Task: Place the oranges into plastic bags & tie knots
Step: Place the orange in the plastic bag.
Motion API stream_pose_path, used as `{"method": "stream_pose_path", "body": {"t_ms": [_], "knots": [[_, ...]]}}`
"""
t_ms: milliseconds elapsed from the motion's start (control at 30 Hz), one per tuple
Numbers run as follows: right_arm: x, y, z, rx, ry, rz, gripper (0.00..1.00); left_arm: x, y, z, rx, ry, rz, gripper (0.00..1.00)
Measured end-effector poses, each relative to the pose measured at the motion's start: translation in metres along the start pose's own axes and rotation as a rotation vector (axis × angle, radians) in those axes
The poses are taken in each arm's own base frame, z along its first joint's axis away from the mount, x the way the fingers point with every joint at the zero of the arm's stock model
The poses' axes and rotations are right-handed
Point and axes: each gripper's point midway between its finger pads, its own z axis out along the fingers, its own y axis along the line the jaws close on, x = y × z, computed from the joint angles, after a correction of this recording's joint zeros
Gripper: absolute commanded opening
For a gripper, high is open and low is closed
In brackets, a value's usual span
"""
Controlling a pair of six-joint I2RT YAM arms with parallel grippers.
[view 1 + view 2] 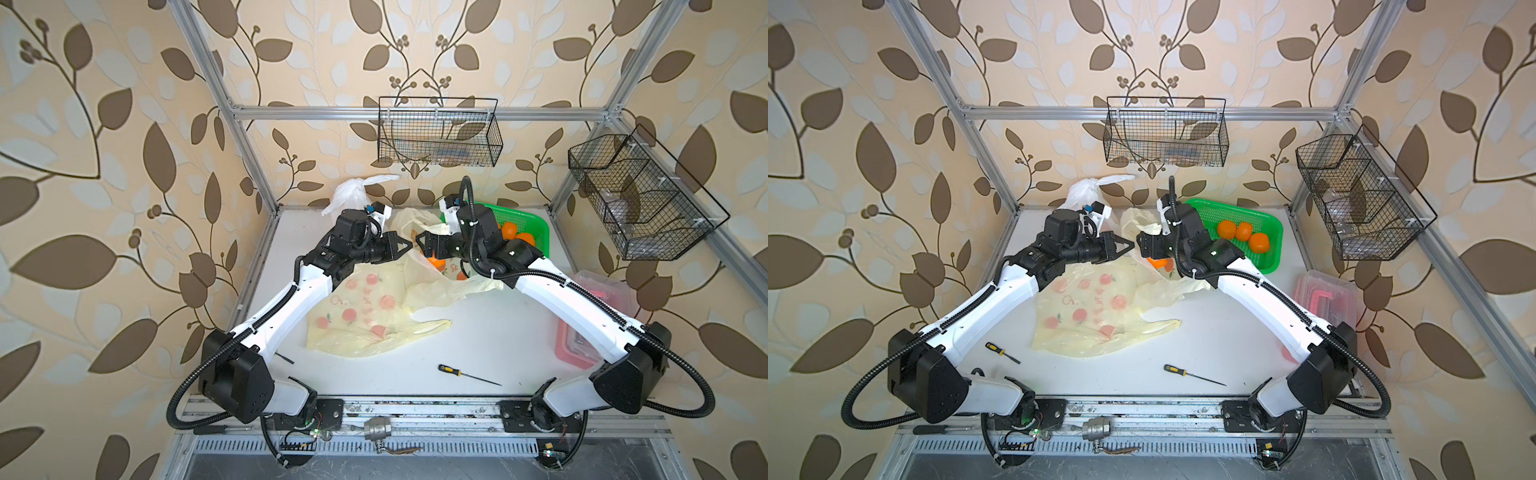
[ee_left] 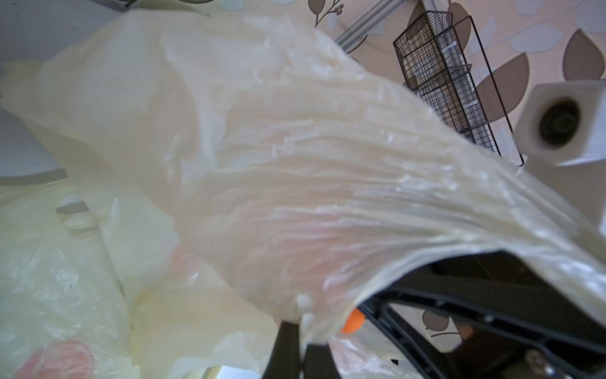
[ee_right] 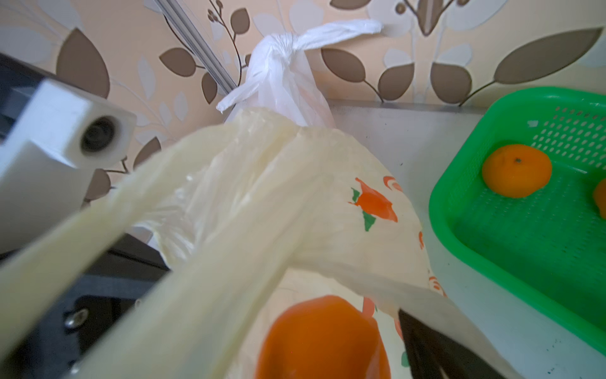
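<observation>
Left gripper [image 1: 409, 244] pinched shut on bag [image 3: 262, 197] strap; right gripper [image 1: 419, 246] nearly tip-to-tip with it, spread wide.
Bag sits mid-worktop [image 1: 478, 340] toward the far edge, slung between both; orange [image 3: 321, 338] inside, under right gripper. Risk: film only drapes right's finger [image 3: 426, 344]. It may slide off, the mouth sags, the orange rolls out.

Three plastic bags and the oranges: one bag is tied.

We see the white bag [image 1: 347, 195] standing upright at the far side, closed on top by a knot [image 3: 282, 42] with two strap ends sticking out. A yellow printed bag [image 1: 357, 316] lies flat and spread out near the middle. The other yellow bag [image 1: 409, 220] is pulled up and crumpled, and an orange [image 3: 321, 338] shows in its open mouth. Three oranges [image 1: 1244, 231] rest together in the green basket [image 1: 1233, 210].
</observation>
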Motion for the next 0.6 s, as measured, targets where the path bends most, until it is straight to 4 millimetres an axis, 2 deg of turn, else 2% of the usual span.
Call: {"method": "stream_pose_path", "body": {"t_ms": [100,167,233,300,367,433,600], "knots": [[-0.016,0.011,-0.027,-0.058,-0.069,-0.038,0.87,-0.004,0.006,-0.004,-0.018,-0.010,-0.010,0.00],[-0.027,0.018,-0.055,-0.099,-0.135,-0.070,0.86,-0.005,0.012,-0.006,-0.033,-0.010,-0.021,0.00],[-0.033,0.018,-0.079,-0.114,-0.193,-0.088,0.85,-0.005,0.015,-0.008,-0.045,-0.012,-0.029,0.00],[-0.036,0.006,-0.096,-0.094,-0.242,-0.084,0.85,-0.008,0.020,-0.009,-0.063,-0.022,-0.034,0.00],[-0.036,-0.021,-0.103,-0.031,-0.278,-0.056,0.85,-0.009,0.025,-0.009,-0.080,-0.028,-0.041,0.00],[-0.030,-0.055,-0.098,0.051,-0.276,-0.012,0.85,-0.011,0.030,-0.009,-0.103,-0.032,-0.049,0.00],[-0.018,-0.156,-0.063,0.294,-0.197,0.161,0.85,-0.018,0.031,-0.006,-0.116,-0.031,-0.055,0.00]]}}
